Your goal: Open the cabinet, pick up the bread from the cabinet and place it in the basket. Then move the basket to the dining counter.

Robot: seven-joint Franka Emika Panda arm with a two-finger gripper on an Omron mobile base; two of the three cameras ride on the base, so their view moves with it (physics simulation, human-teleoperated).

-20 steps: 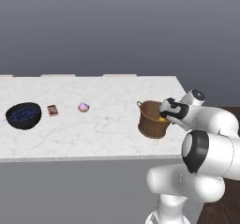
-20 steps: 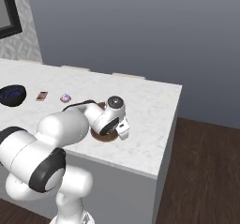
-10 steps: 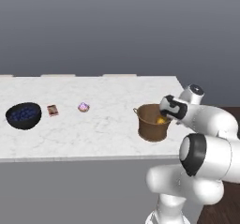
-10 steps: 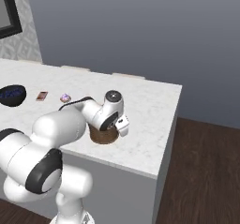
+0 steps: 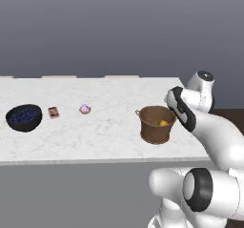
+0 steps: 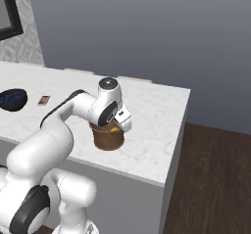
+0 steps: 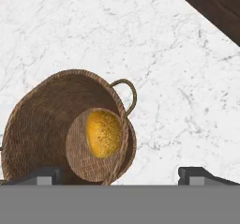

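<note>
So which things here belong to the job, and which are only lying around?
For the job:
- basket, standing on the dining counter
- bread, lying inside the basket
- gripper, open beside the basket rim

Lying around:
- black bowl
- small red packet
- pink-topped round item

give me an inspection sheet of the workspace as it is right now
surface: white marble dining counter, faint grey veins, plain grey front below
job's things: brown basket stands upright on the counter near its right end; bread lies on the basket floor
clutter: black bowl, small reddish flat item and pink-topped round item at the counter's left part, apart from the basket
grippers: tool open, fingertips wide apart above the basket rim, holding nothing
cables: nothing seen
surroundings: grey wall behind; dark wood floor past the counter's end
</note>
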